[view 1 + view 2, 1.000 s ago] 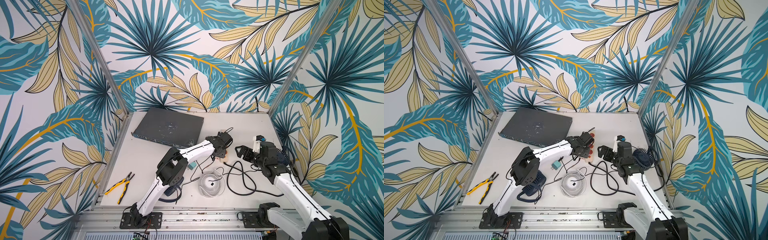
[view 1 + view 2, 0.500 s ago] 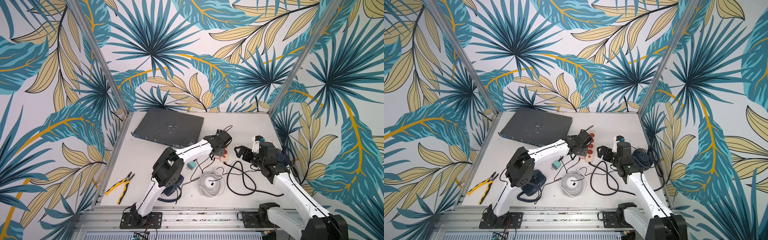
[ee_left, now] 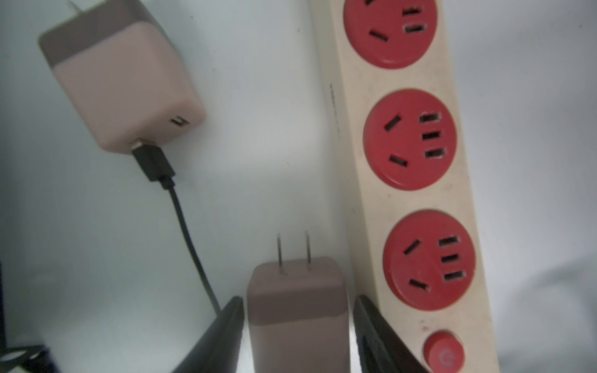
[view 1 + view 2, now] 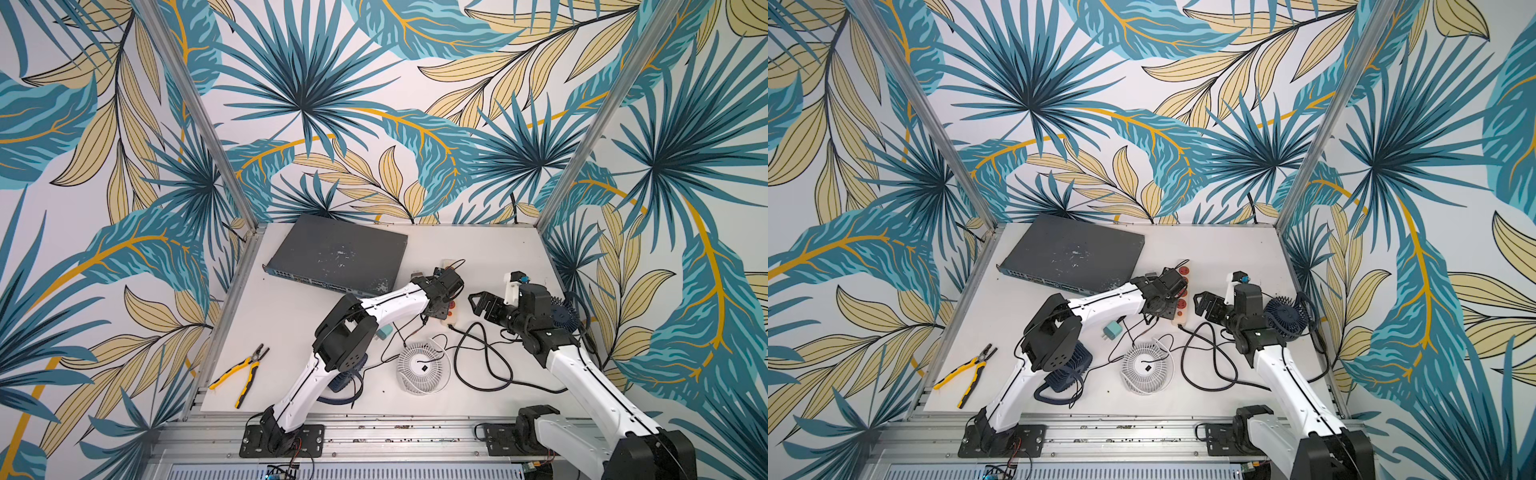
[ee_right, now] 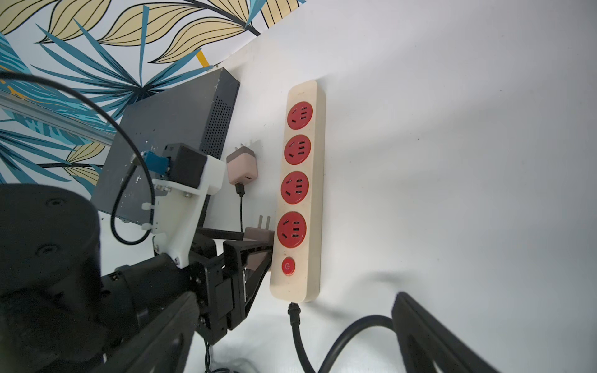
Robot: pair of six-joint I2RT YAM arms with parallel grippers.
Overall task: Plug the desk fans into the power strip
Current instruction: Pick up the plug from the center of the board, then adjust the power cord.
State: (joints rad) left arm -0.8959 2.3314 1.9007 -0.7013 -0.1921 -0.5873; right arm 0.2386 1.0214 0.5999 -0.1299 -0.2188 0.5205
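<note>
Strip (image 4: 1185,272) lies just at 3 o'clock of left hand (image 4: 1166,307) in a top view, running 12-to-6, parallel to plug (image 3: 297,323) prongs; fingers (image 3: 226,329) flank plug, pinch uncertain.

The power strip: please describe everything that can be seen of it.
The power strip is a long, narrow cream bar, apparently plastic, lying flat and face up on the white table. Its face carries four round red sockets, all empty, and a round red button near one end, where a thick black cord leaves it. The left end effector, with an adapter between its fingers, is close against one long edge; contact cannot be judged.
</note>
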